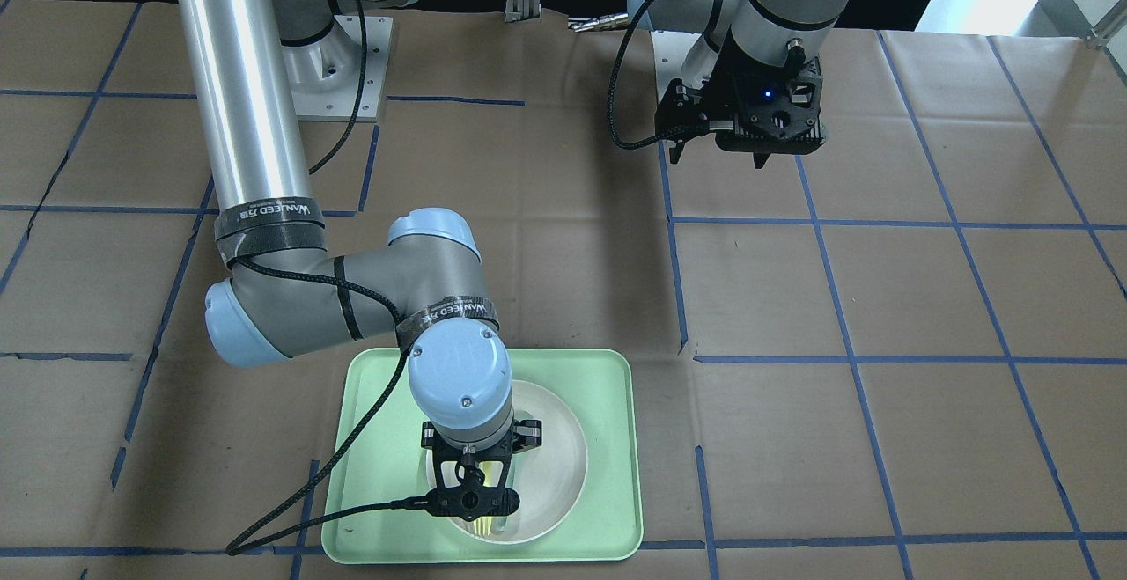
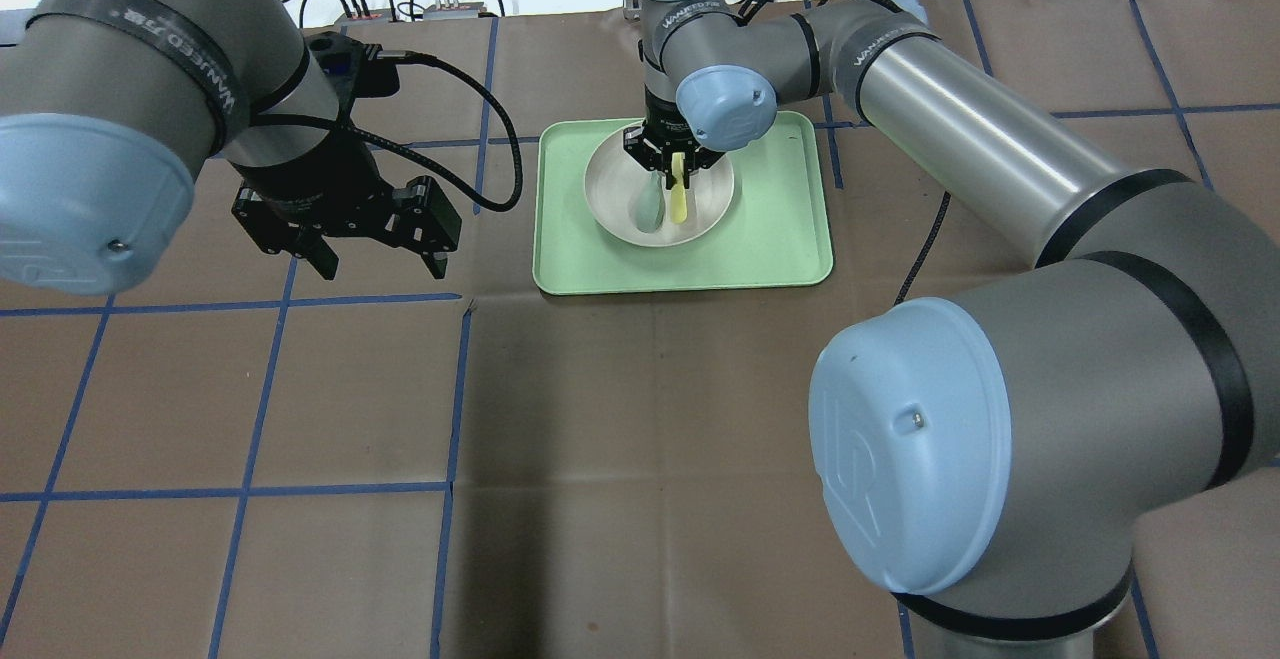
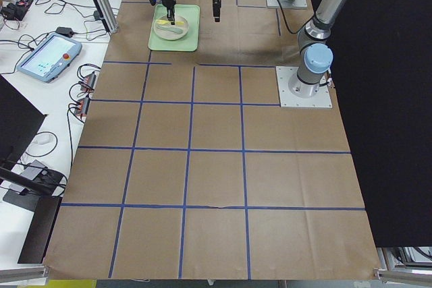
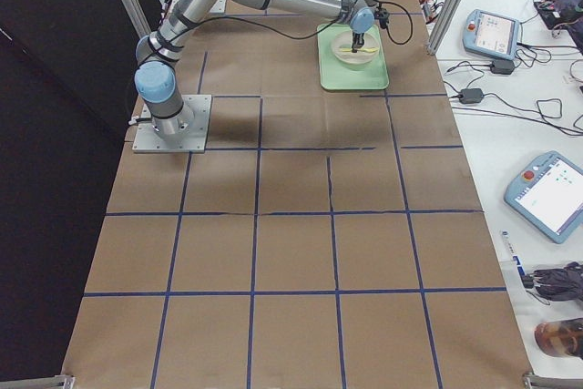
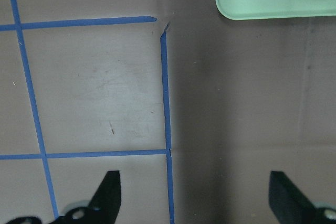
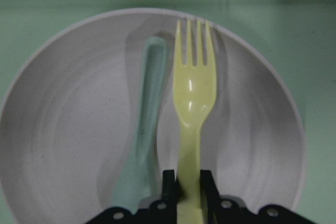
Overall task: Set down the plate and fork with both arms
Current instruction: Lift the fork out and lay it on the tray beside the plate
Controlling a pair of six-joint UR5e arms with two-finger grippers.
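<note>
The table (image 2: 640, 439) is covered in brown paper crossed by a grid of blue tape lines. White side benches along its far edge carry cables and a grey teach pendant with a screen (image 3: 48, 57). Black screening closes off the robot's side.

The right arm (image 2: 960, 129) reaches out so that its black two-finger right gripper (image 6: 188, 183) points down over the rectangular pale-green tray (image 2: 780, 239). Its fingers are pinched on the handle of the slim pale-yellow plastic fork (image 6: 191, 103). The fork has four short tines, a glossy neck and a straight stem, and it runs straight out from the claw, tines away. Directly beneath this claw lies the round off-white shallow plate (image 6: 68, 129), faintly speckled, sitting in the tray. Whether the tines touch the plate I cannot tell. Just beside the claw, parallel to the fork, a grey-green plastic spoon (image 6: 147, 119) lies in the plate.

The left arm (image 2: 150, 89) holds its black left gripper (image 5: 194, 198) above bare paper with its fingers spread wide and nothing between them. The tray's corner lies ahead of it, off to one side.
</note>
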